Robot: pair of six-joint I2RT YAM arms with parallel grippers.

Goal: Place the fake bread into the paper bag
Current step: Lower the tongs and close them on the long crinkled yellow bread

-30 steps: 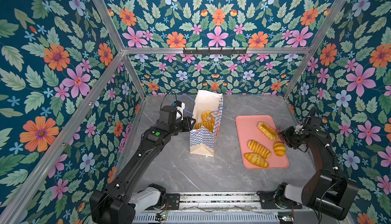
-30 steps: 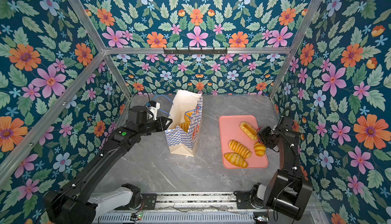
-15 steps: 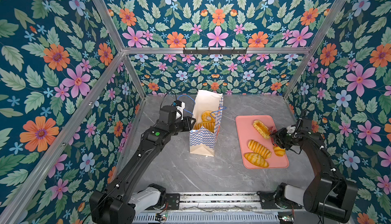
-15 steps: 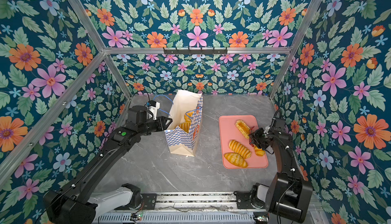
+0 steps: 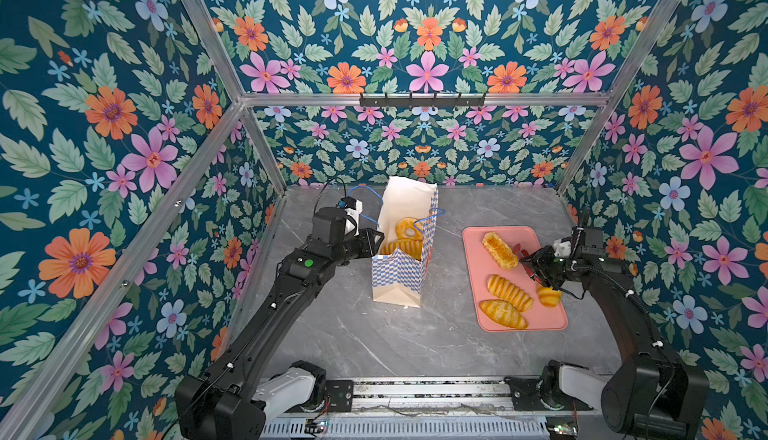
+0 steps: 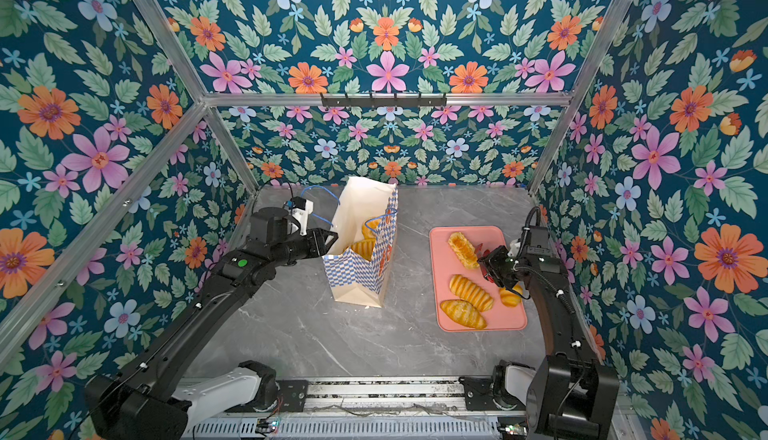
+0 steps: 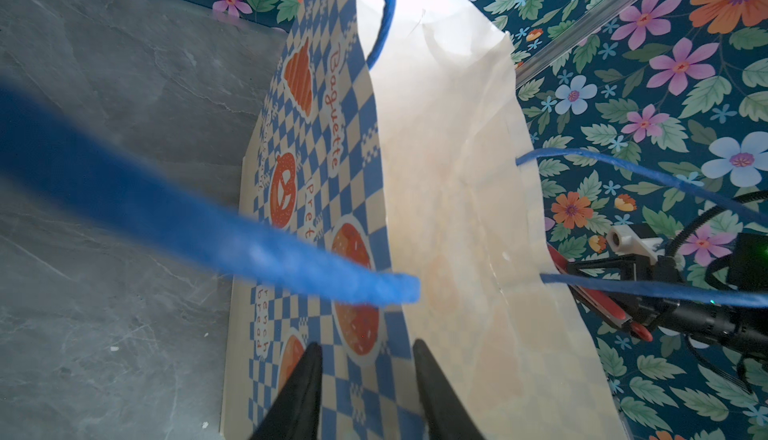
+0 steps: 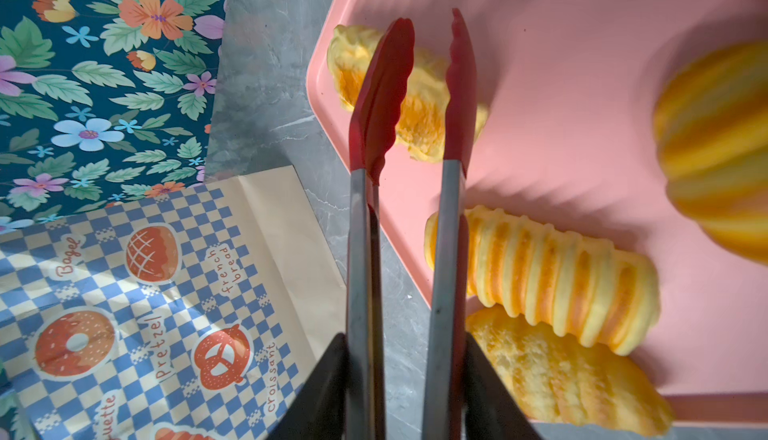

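Black left gripper (image 7: 365,353): your fingers (image 7: 303,388) are spread astride the bag rim.
Paper bag (image 5: 399,280): upright, doughnut (image 5: 406,228) and loaves (image 5: 397,247) inside.
Pink tray (image 5: 552,319): four fake bread pieces.
Right gripper (image 8: 405,348): you pinch tongs (image 8: 382,97), tips apart at the far loaf (image 5: 498,250).

Paper bag (image 5: 401,276) upright, open — fake bread (image 5: 406,229) inside and beside it.

Teal floral wallpaper walls (image 5: 104,147) on three sides, aluminium frame bars (image 5: 291,98) along the seams, black hook rail (image 5: 422,100) on the back wall, grey marble-look table (image 5: 374,342), metal track (image 5: 428,394) along its front edge, even light.
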